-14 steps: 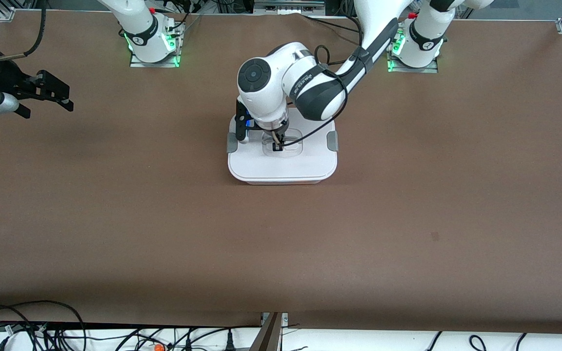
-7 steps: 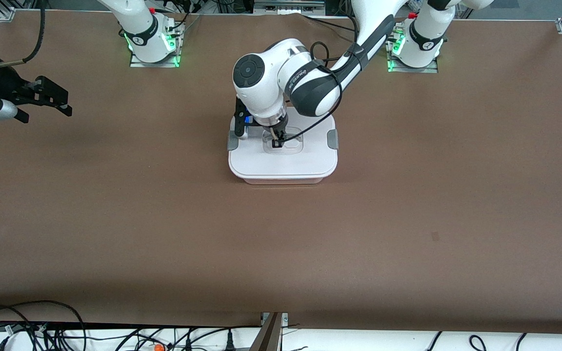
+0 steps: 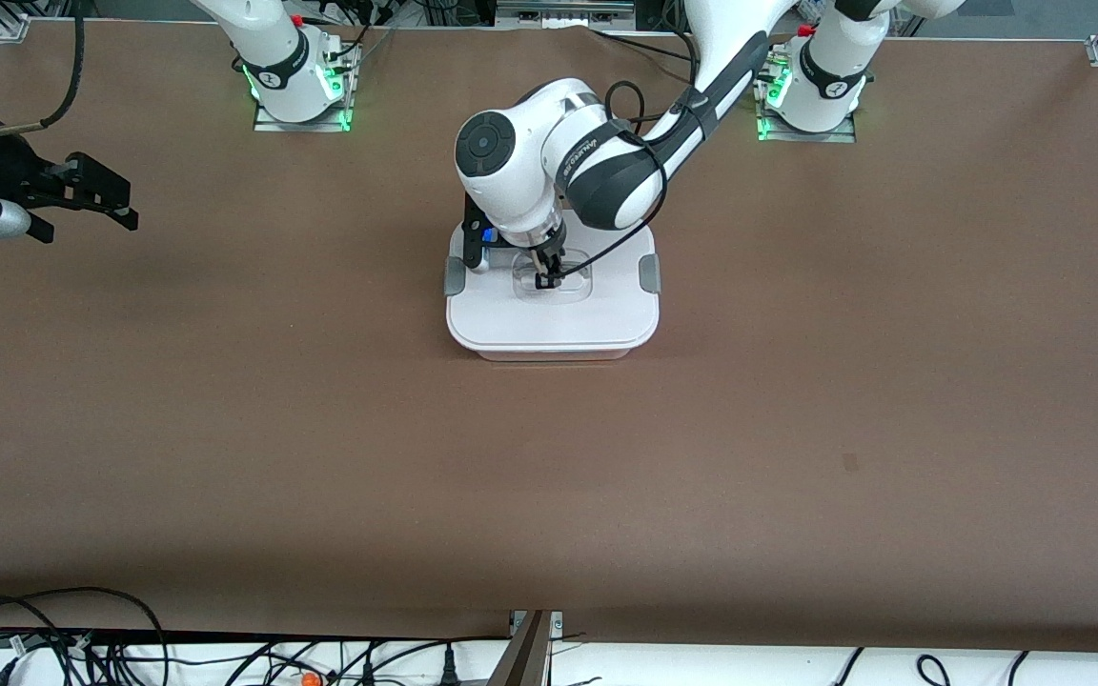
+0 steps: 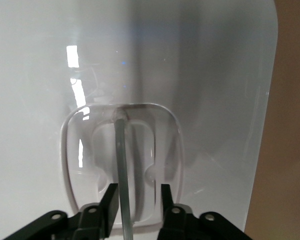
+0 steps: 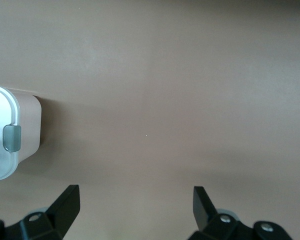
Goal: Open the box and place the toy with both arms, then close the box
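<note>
The box [image 3: 549,324] stands in the middle of the table with its white lid [image 4: 200,75] on, and the grey clips [image 3: 649,274] sit at its two ends. My left gripper [image 3: 542,279] is low over the lid's recessed clear handle [image 4: 121,165]. Its fingers [image 4: 110,197] stand on either side of the handle bar with a gap, so it is open. My right gripper [image 3: 91,195] is open and empty over bare table at the right arm's end. The right wrist view shows one end of the box [image 5: 25,125]. The toy is out of view.
The brown table [image 3: 549,495] is bare around the box. The arm bases [image 3: 296,90] stand along the table edge farthest from the front camera. Cables [image 3: 82,648] lie below the edge nearest to the front camera.
My left arm's wrist has shifted slightly toward the bases while its gripper stays at the handle. My right gripper has stayed in place.
</note>
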Controlling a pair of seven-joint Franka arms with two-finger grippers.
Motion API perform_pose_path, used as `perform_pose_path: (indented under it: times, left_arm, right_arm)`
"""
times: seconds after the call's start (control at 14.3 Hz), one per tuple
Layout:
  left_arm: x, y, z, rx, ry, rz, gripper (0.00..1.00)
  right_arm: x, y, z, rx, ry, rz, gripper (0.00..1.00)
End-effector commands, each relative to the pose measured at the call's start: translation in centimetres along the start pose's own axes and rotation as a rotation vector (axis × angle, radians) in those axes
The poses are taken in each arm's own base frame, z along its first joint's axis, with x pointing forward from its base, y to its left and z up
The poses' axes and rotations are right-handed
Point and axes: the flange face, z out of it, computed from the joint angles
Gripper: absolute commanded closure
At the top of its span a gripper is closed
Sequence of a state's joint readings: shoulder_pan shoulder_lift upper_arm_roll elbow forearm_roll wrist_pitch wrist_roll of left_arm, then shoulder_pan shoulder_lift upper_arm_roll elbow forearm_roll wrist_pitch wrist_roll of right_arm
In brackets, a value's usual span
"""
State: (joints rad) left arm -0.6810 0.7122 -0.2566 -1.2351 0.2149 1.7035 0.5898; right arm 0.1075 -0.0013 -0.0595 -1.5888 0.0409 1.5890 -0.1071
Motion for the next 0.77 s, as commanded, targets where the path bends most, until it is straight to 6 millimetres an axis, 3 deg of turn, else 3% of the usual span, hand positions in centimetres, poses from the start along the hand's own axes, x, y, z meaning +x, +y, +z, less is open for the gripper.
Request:
perform_pose_path:
  times: [0.0, 0.21, 0.42, 0.56, 0.7]
  left_arm:
    - [-4.3, -0.8, -4.3, -0.052, -0.002, -0.098, 0.00]
    - [-10.7, -3.1, -8.5, -0.164, 0.054, -0.226, 0.00]
    - [-21.1, -7.9, -13.1, -0.281, 0.143, -0.448, 0.00]
    - [-28.8, -11.0, -14.7, -0.308, 0.152, -0.622, 0.00]
    - [-32.9, -11.5, -16.9, -0.218, 0.109, -0.739, 0.00]
  right_arm:
    - [0.0, 0.2, -0.5, -0.008, -0.007, 0.004, 0.00]
    - [0.0, 0.2, -0.5, -0.010, -0.007, 0.004, 0.00]
    - [0.1, 0.0, -0.6, -0.010, -0.004, 0.003, 0.00]
    - [0.1, 0.0, -0.5, -0.009, -0.006, 0.001, 0.00]
    - [0.1, -0.4, -0.6, -0.006, -0.004, -0.004, 0.00]
